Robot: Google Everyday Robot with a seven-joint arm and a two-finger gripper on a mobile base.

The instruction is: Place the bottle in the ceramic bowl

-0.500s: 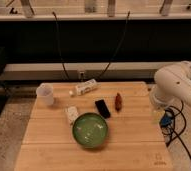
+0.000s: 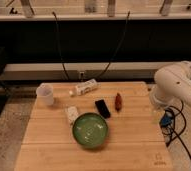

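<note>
A white bottle (image 2: 85,88) lies on its side at the back of the wooden table (image 2: 139,145). A green ceramic bowl (image 2: 90,130) stands empty at the front middle, well in front of the bottle. My white arm (image 2: 176,85) reaches in from the right. My gripper (image 2: 165,120) hangs below it at the table's right edge, far from both bottle and bowl, with nothing seen in it.
A white cup (image 2: 45,94) stands at the back left. A small white packet (image 2: 71,114), a black flat object (image 2: 102,108) and a red-brown object (image 2: 118,101) lie between bottle and bowl. Black cables (image 2: 181,135) hang off the right side.
</note>
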